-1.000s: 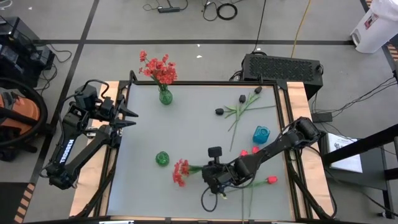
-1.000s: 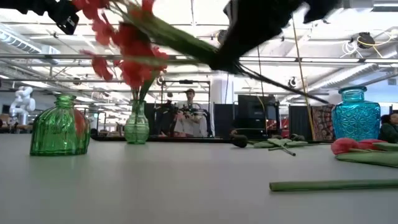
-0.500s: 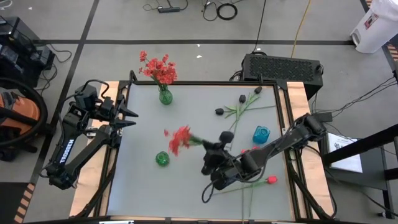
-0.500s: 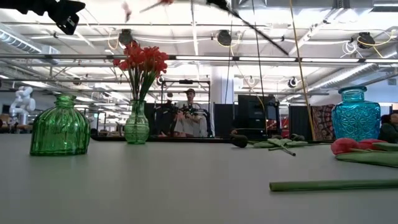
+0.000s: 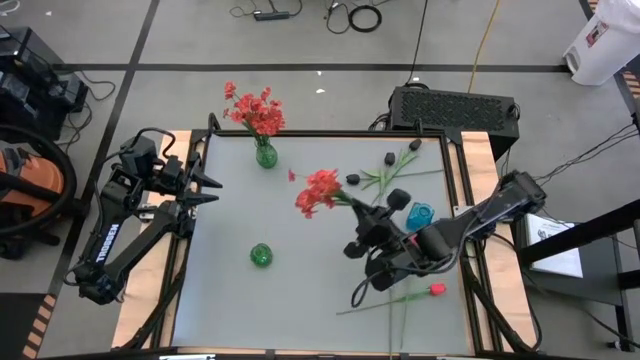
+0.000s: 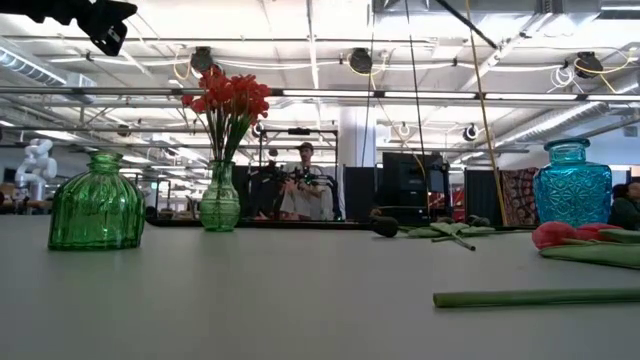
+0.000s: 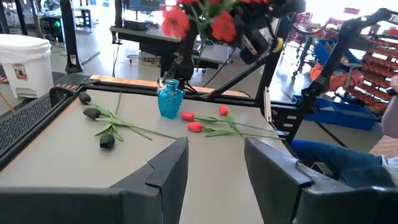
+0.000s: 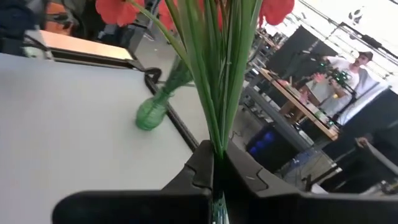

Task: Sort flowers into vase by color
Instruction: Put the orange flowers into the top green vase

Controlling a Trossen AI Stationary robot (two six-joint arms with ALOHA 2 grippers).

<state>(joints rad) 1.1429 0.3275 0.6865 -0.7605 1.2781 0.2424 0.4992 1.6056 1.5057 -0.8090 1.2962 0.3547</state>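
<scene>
In the right wrist view the spray loses most of its blooms past the picture's edge, and its stem ends vanish between the right tool's pinched fingers. In the low view that tool is out of sight overhead.

Open tabletop runs along the left and near-left, broken only by the squat green vase. The tall green vase with red sprays blocks the far-left corner. On the right, the blue vase, black blooms and red tulips crowd the way.
</scene>
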